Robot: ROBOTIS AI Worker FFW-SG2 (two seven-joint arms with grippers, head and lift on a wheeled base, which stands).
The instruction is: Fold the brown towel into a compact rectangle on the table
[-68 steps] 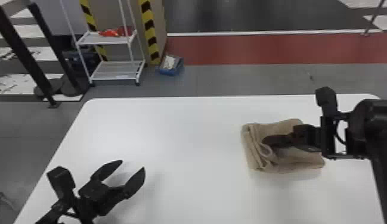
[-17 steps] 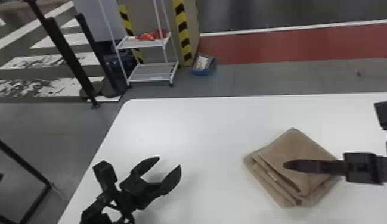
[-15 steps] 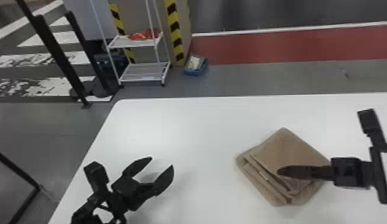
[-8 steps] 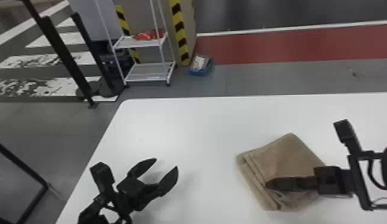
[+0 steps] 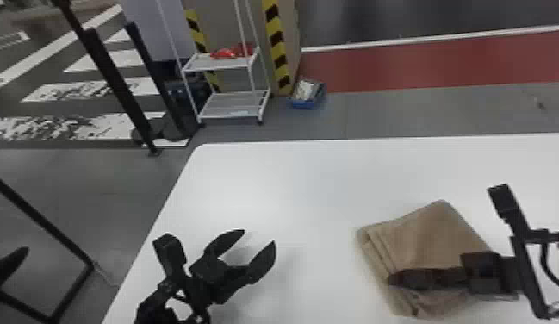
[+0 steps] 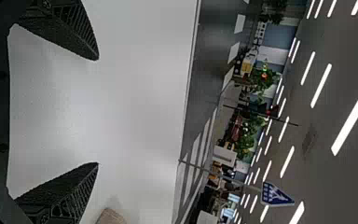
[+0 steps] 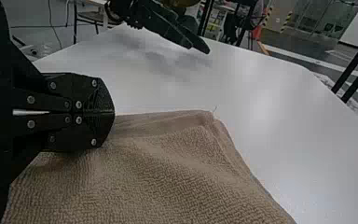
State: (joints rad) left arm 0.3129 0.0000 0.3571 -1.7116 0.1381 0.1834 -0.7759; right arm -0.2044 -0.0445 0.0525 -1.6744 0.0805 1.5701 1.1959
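Head view: right gripper jaws pressed together, lying over the near part of the brown towel; contact unclear. Right wrist view agrees: right gripper tips meet, no cloth visible between them, towel spreading out under and beside them. Left gripper jaws spread wide, nothing between (left wrist view same), over the table, well apart from the towel. Towel sits on the robot's right part of the tabletop, folded in a thick layered stack, edges showing along its left side, turned askew to the table edge. Beyond the table: white wire rack with a red item on its upper shelf, blue bin beside it, red floor strip.
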